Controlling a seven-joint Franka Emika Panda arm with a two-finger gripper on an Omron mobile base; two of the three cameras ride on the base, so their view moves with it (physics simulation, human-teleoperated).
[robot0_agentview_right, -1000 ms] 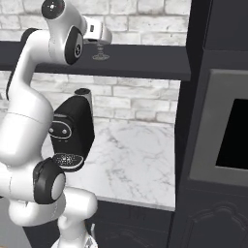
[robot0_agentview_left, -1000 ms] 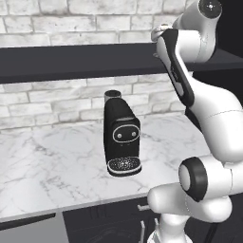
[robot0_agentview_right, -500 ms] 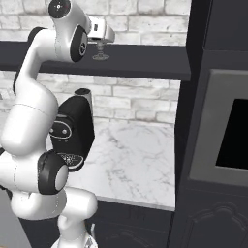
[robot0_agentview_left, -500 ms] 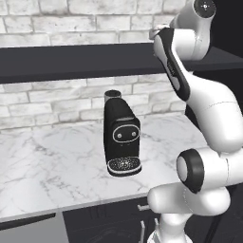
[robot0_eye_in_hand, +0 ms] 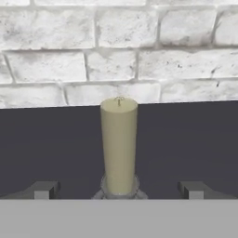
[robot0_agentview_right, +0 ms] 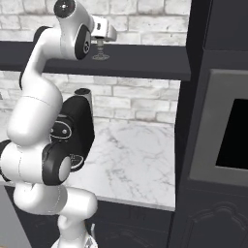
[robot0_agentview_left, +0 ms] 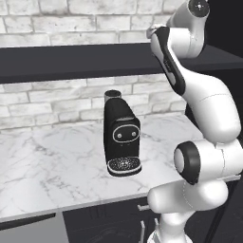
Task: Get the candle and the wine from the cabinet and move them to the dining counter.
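Note:
The candle, a pale olive taper in a small grey holder, stands upright on the dark cabinet shelf against the brick wall. My gripper is open, and the candle stands ahead of the two fingertips, not yet between them. In the right base view the hand is at shelf height, with the gripper in front of the candle on the cabinet. The same shelf runs across the left base view. The wine and the dining counter are out of view.
A black coffee machine stands on the marble worktop below the shelf, close to my arm. A tall dark unit with a built-in oven closes off the right side. A white brick wall lies right behind the candle.
The hand has edged slightly further in over the shelf towards the candle, and the upper arm has shifted a little. The jaws have stayed open.

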